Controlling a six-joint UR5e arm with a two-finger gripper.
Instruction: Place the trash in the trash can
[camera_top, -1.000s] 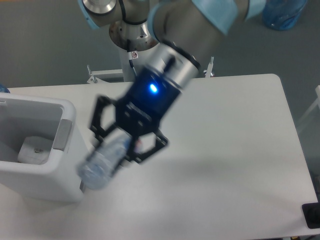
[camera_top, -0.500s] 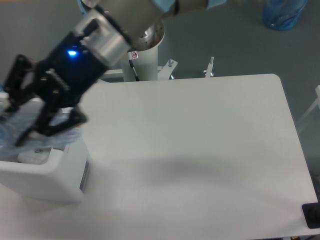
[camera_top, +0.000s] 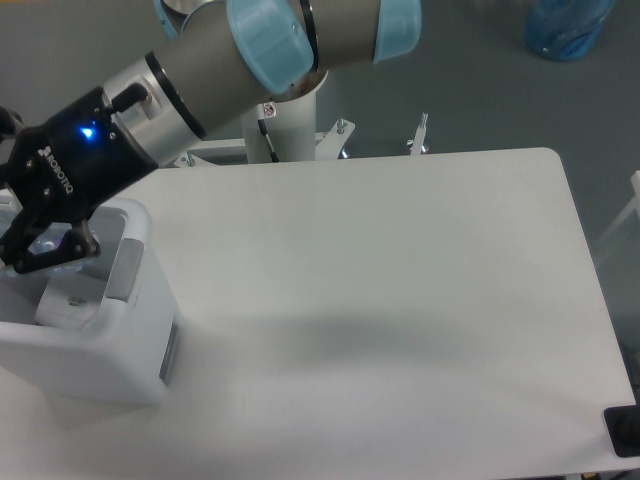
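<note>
Black gripper (camera_top: 42, 235) fingers are seen at the far left, positioned over the open top of the trash can (camera_top: 135, 300), and something pale and translucent is glimpsed between them; it is judged to be the bottle (camera_top: 43, 243), but neither the cap nor the label can be made out, so it cannot be said with certainty whether the gripper is closed on it or has already let go. The gripper is partly cut by the left edge of the view, and how wide the jaws stand cannot be told. Inside the bin, a whitish lump (camera_top: 68, 300) is seen resting low against the inner wall; it may be the crumpled tissue, yet no green bits are visible at this size, and it could also be a part of the bin itself. If it is the tissue, one of the two items is already placed, and the second is judged to be very close to placement, with only the release and the withdrawal of the arm left. The white table (camera_top: 400, 300) is seen with no loose item lying on it, which supports this judgement. The left part of the bin is outside the view, and most of its bottom is hidden by the rim and the gripper, so its full contents cannot be checked.
</note>
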